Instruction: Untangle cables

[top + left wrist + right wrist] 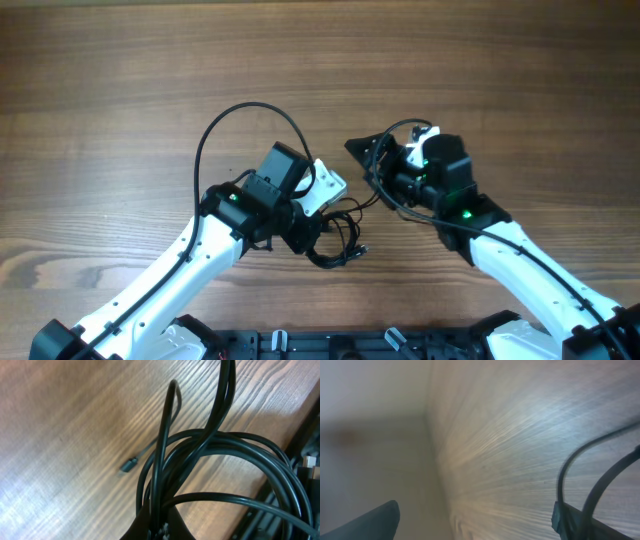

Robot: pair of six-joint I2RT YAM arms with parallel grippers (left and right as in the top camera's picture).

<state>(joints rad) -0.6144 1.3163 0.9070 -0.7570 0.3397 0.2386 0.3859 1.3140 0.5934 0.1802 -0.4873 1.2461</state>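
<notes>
Showing in wrist view, left pincer (156, 528) clenches cables (224, 390); right pincer (470, 520) released.

Wooden table (100, 80), black cables (338, 258) — tangled heap

Soft even light — cables (200, 442) sharp, right wrist view smeared

Robot lab or test bench, plain wood-grain tabletop (120, 80), two white jointed arms, left arm (165, 275) and right arm (545, 265), based by a black mounting rail (330, 345) at the near edge, green status lights (234, 197) lit on both
</notes>
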